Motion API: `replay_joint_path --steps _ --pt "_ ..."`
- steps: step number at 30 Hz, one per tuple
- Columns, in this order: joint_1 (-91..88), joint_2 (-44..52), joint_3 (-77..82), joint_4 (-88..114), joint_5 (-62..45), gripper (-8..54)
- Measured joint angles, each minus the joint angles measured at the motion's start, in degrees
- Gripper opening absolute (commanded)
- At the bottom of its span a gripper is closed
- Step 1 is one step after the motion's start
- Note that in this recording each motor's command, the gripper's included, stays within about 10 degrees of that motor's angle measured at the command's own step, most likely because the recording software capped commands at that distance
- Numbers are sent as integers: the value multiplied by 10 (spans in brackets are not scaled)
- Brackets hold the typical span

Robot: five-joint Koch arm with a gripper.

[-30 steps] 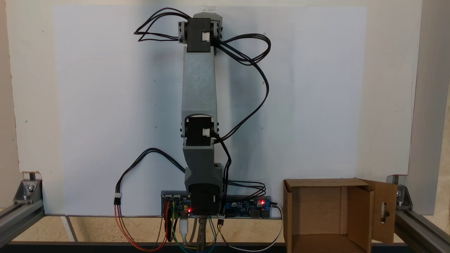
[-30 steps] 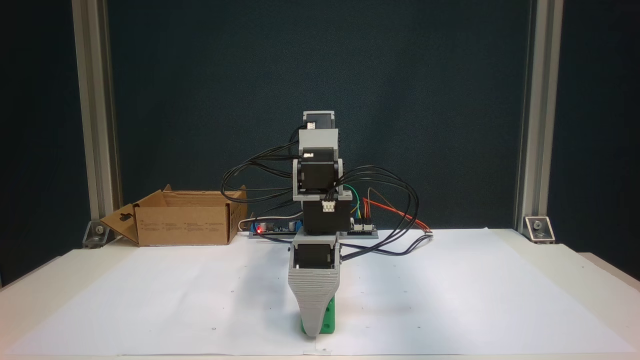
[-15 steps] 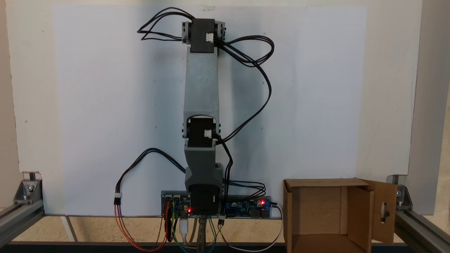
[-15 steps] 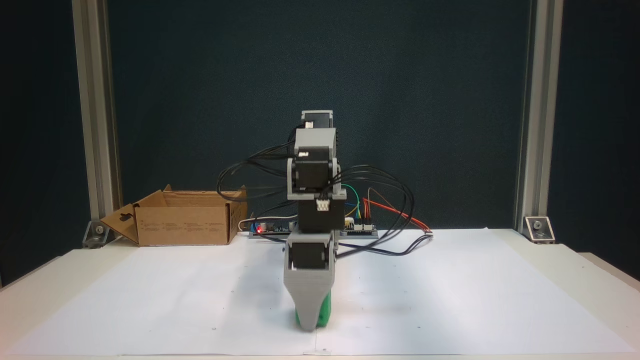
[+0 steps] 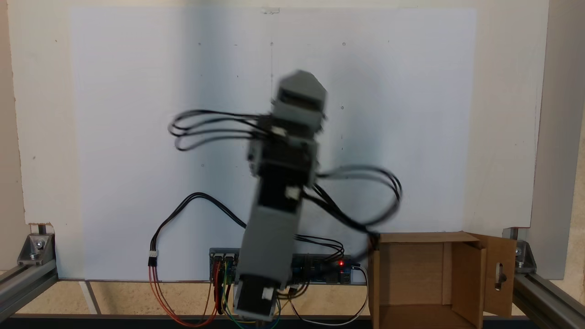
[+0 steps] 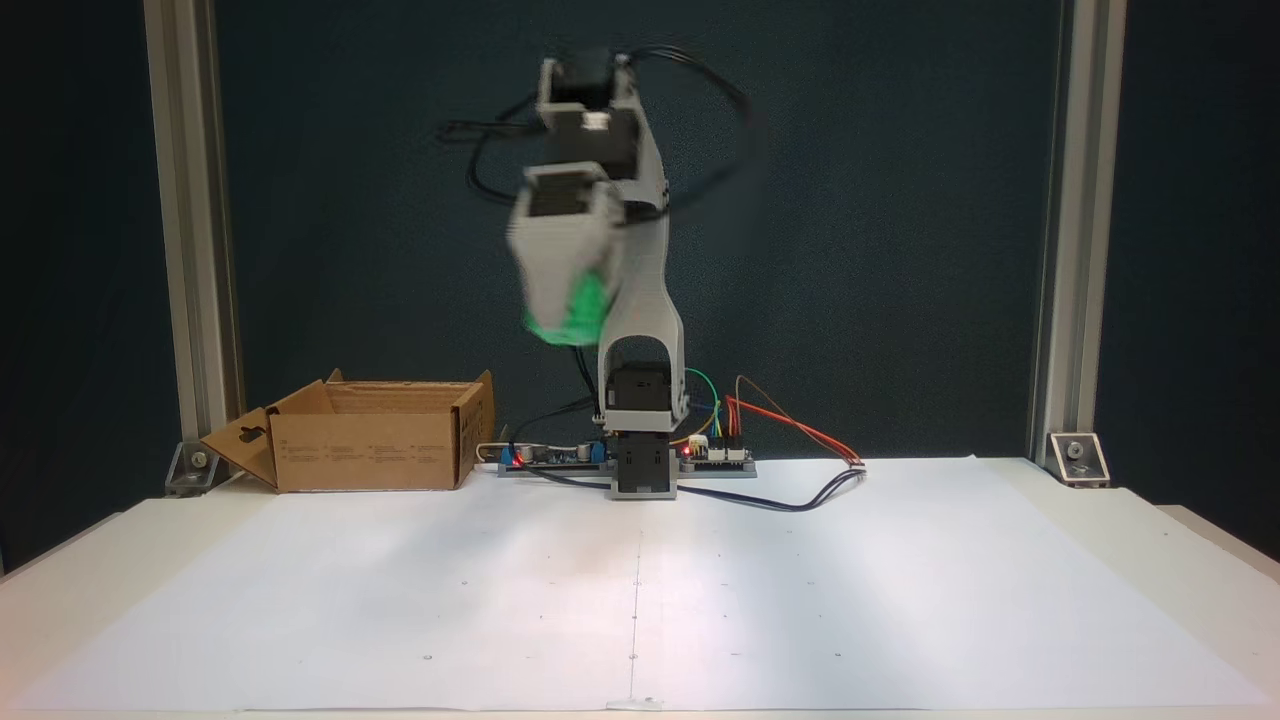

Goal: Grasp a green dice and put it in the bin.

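The counter (image 6: 1100, 560) carried a broad white paper sheet (image 6: 850, 600), and every place here is given from the bin (image 6: 372, 437), the brown cardboard box at the counter's back edge, left of the arm's base in the front-on fixed view and at the lower right in the top-down one (image 5: 425, 278). The bin stood with its mouth up and its flaps folded outward, the slotted flap (image 5: 500, 274) splayed to the side, probably so that nothing would block a drop from above. The arm (image 6: 640, 300) was raised high, well above the level of the bin's rim and off to its right in the front-on view, and it was blurred by motion; in my judgement this height was meant to clear the near wall and the flaps on the way across. The gripper (image 6: 560, 325) hung downward from the wrist, its jaws closed around the green dice (image 6: 580, 310), which was in the air, above the bin and to the right of it, not yet over the opening. The blur hid the pips, so which face pointed where could not be told, and a cube has no long axis in any case; it seemed held squarely, hanging just below the grey housing. Carrying it low in the jaws likely kept it ready to fall straight down once released over the bin.
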Motion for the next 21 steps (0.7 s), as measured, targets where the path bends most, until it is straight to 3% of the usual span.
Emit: replay_joint_path --steps 17,21 --pt "673 7 24 7 -224 114" --pt "833 -43 24 7 -266 114"
